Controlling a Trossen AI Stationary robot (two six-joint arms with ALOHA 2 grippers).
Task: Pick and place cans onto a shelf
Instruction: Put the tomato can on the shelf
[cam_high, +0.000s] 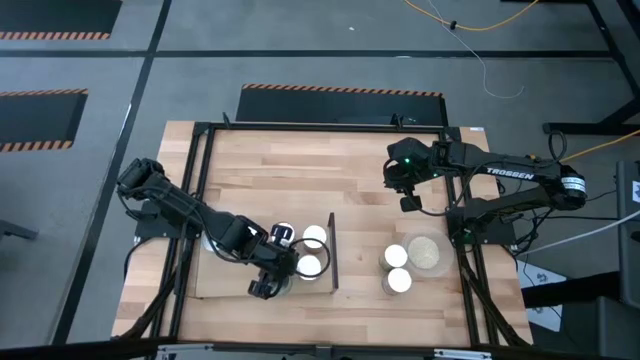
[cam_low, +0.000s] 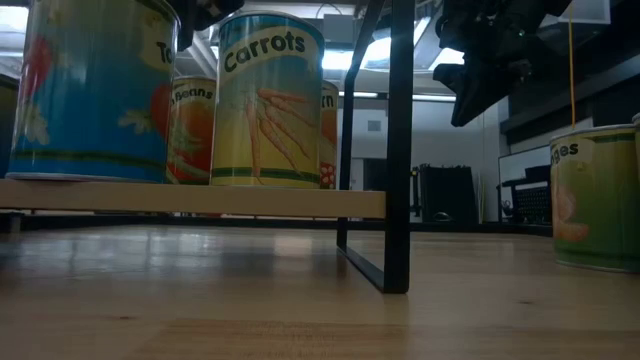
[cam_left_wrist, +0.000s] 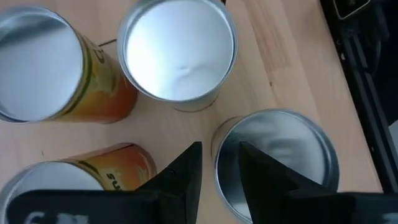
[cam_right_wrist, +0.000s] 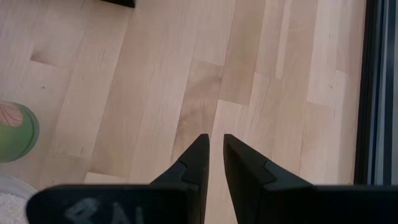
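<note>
Several cans stand upright on the pale shelf (cam_high: 230, 283), left of its black frame (cam_high: 333, 250): four (cam_high: 315, 237) (cam_high: 310, 265) show in the high view, and the carrots can (cam_low: 268, 100) in the low view. My left gripper (cam_high: 268, 285) hangs open over the shelf's near part, pointing steeply down. In the left wrist view it (cam_left_wrist: 220, 149) straddles the rim of a silvery can (cam_left_wrist: 280, 162), one finger over the can's top and one outside, with a gap on each side. My right gripper (cam_high: 408, 200) (cam_right_wrist: 215, 138) hangs slightly open and empty above bare tabletop at the far right.
Right of the frame, two more cans (cam_high: 396, 256) (cam_high: 399, 281) stand beside a flat beige dish (cam_high: 424, 252). A green-labelled can (cam_low: 595, 195) shows at the low view's right. Three other cans (cam_left_wrist: 177, 50) (cam_left_wrist: 37, 65) (cam_left_wrist: 62, 180) crowd close around my left gripper. Bare wood lies at the table's far half.
</note>
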